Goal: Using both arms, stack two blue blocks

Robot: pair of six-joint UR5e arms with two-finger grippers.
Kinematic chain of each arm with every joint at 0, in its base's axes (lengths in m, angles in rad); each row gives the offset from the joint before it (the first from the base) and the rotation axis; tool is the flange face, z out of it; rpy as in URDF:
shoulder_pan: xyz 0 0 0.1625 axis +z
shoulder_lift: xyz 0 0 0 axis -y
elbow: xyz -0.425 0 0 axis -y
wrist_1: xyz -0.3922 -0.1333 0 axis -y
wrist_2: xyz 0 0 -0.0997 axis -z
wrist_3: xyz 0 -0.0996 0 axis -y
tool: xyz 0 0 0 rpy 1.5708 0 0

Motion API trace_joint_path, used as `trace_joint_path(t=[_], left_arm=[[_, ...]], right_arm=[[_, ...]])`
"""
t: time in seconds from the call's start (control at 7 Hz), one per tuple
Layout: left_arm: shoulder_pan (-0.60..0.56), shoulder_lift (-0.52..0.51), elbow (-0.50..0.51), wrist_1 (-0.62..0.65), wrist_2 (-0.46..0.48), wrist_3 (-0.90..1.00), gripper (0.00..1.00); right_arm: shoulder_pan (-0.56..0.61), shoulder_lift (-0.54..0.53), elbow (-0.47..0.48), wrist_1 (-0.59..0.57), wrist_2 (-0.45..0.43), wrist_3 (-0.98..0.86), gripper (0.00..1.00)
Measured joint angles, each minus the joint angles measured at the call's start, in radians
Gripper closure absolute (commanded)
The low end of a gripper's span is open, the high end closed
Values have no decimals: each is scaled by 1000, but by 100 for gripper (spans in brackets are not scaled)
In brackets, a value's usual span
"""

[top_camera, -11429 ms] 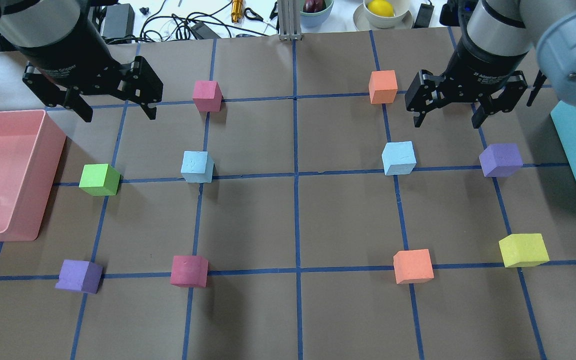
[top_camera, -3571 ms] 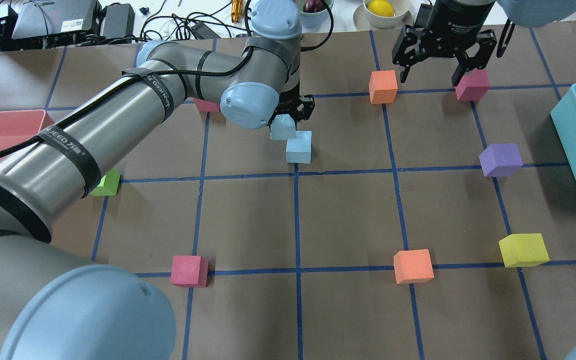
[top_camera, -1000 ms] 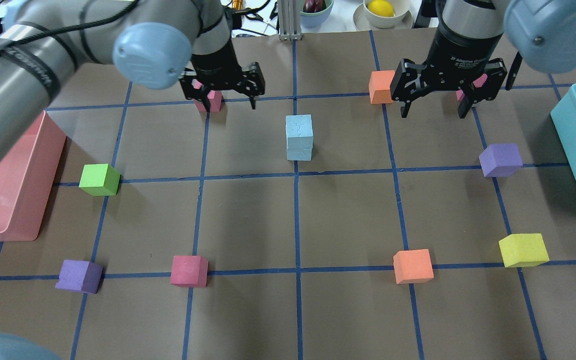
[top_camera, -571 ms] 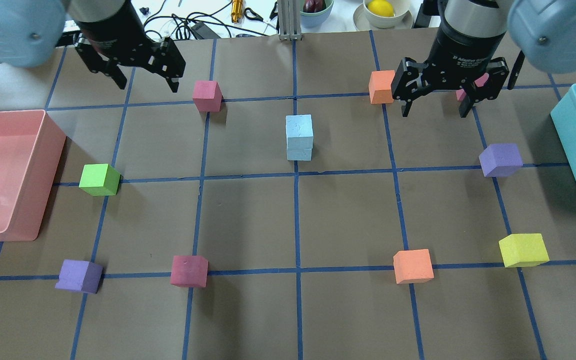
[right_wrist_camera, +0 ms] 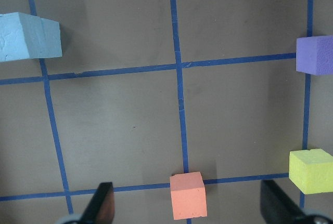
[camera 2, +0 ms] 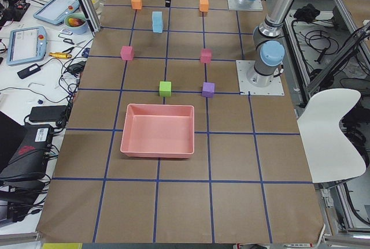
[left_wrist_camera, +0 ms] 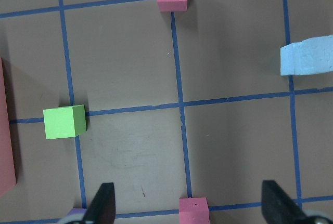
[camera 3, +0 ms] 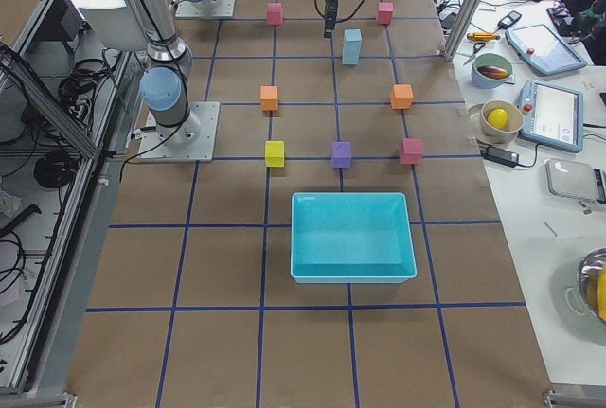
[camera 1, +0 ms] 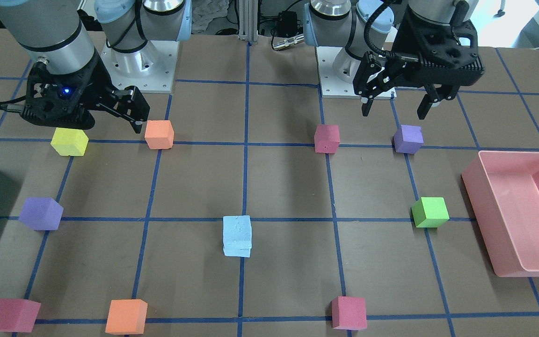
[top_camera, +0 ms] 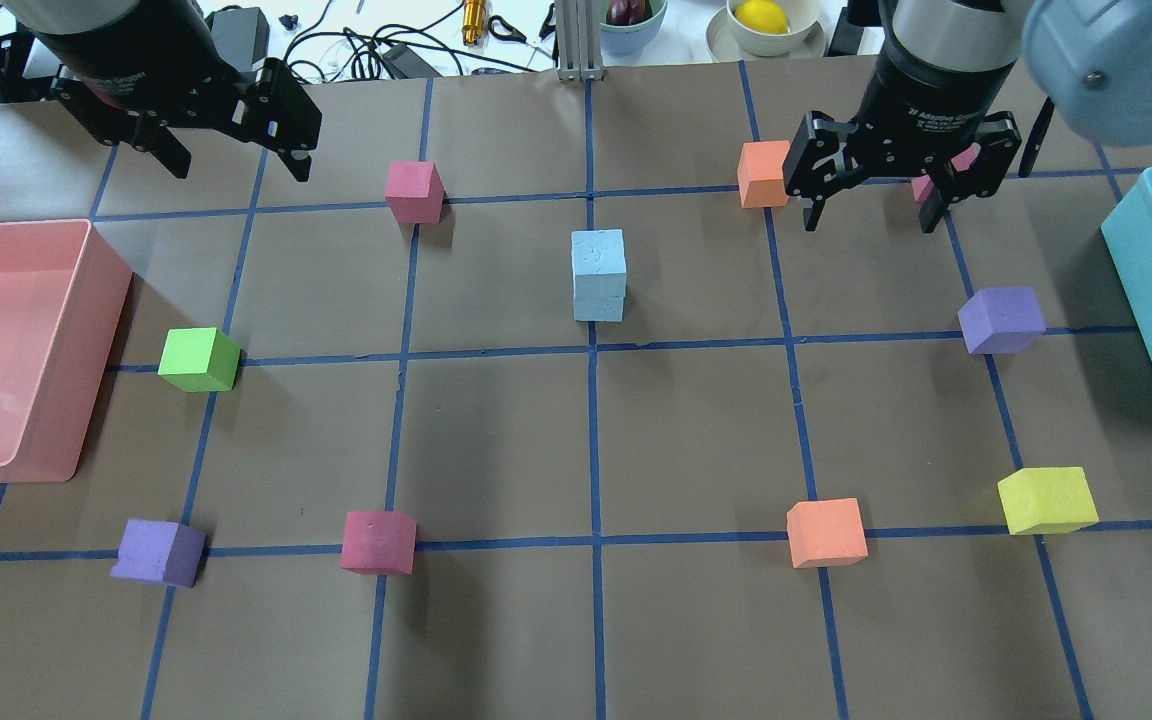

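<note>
While blue blocks sit stacked, L fingers, R fingers hover spread.

The upper cube sits on the lower cube. The pair stands near the tabletop's middle, slightly toward the edge far from the robot. The left bin lies out toward the left edge and the right bin toward the right edge. Single cubes ring the stack on every side, each apart from it.

Silver-grey tubular arms, light-blue joint caps
</note>
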Motion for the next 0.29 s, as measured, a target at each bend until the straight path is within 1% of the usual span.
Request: trace_joint_path(t=[0.29], left_arm=[[5,3,-6,19,-4,-3,0]], right_arm=[[0,-6,1,-1,0,-1,0]])
